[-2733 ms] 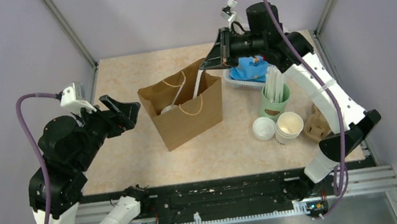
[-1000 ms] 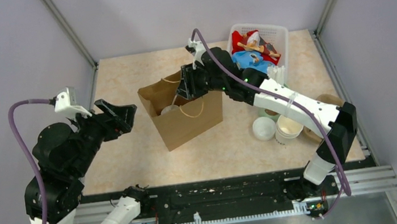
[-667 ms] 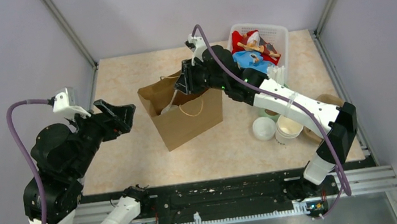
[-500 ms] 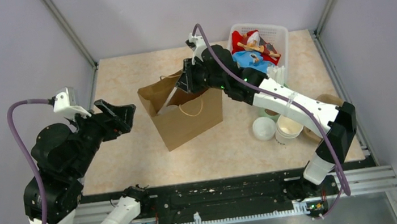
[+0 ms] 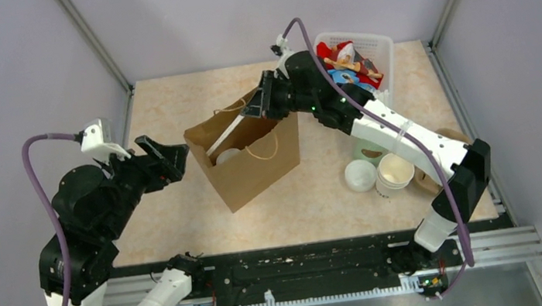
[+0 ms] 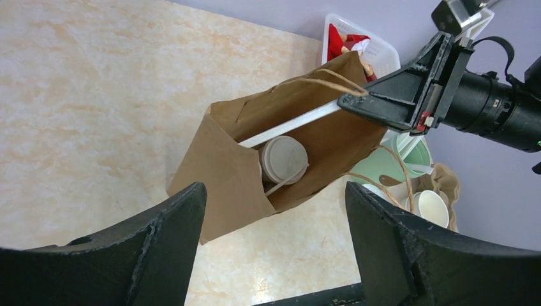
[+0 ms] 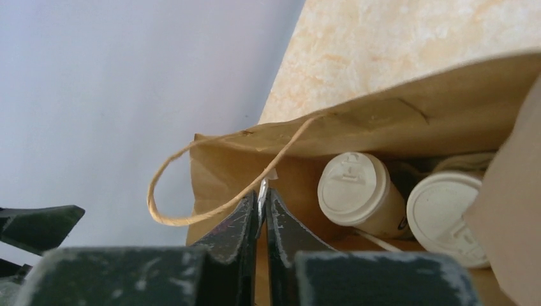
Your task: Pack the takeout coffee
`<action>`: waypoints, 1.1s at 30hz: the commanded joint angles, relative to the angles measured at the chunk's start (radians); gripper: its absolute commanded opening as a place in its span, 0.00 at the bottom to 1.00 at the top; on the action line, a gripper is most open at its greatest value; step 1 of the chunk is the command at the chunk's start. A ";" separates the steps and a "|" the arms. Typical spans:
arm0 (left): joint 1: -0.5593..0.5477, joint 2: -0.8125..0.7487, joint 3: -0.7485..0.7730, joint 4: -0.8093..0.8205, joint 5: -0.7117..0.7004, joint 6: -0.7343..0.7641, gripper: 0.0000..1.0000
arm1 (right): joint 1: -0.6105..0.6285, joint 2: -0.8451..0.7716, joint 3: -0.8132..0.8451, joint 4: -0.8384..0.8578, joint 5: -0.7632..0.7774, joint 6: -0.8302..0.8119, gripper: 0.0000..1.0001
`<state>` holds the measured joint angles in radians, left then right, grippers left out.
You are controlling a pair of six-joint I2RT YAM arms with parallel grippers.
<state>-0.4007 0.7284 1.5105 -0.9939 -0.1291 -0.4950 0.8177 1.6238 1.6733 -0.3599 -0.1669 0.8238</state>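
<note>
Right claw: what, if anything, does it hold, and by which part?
The right claw appears to pinch the thin white straw by its top end; the rest slants down into the paper bag.

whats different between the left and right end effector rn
The left end effector is wide open and empty; the right end effector is pinched shut on a white straw. The left hangs clear of the paper bag; the right sits at the bag's open top, its straw slanting inside. Both point toward the bag.
</note>
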 commanded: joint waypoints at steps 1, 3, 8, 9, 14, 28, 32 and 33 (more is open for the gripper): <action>0.000 -0.016 -0.009 0.056 -0.009 -0.001 0.86 | -0.002 0.000 0.078 -0.187 0.033 -0.026 0.25; 0.000 -0.020 -0.005 0.052 -0.017 -0.006 0.86 | -0.005 0.026 0.151 -0.307 0.085 -0.086 0.41; 0.000 -0.030 -0.009 0.043 -0.030 -0.018 0.86 | -0.006 0.041 0.335 -0.511 0.162 -0.219 0.58; 0.000 -0.029 -0.009 0.043 -0.030 -0.020 0.86 | -0.007 0.047 0.408 -0.561 0.162 -0.248 0.59; 0.000 -0.012 0.014 0.051 -0.033 -0.023 0.87 | -0.034 0.063 0.666 -0.786 0.273 -0.376 0.73; 0.000 0.088 0.145 0.242 0.058 0.039 0.99 | -0.068 -0.207 0.676 -0.754 0.450 -0.591 0.99; 0.000 0.115 0.183 0.258 0.062 0.068 0.99 | -0.069 -0.253 0.673 -0.722 0.483 -0.581 0.99; 0.000 0.123 0.190 0.256 0.063 0.074 0.99 | -0.068 -0.265 0.668 -0.712 0.495 -0.580 0.99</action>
<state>-0.4007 0.8238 1.6520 -0.8158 -0.0891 -0.4721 0.7498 1.4010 2.3371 -1.1370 0.2695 0.2615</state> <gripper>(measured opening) 0.987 0.985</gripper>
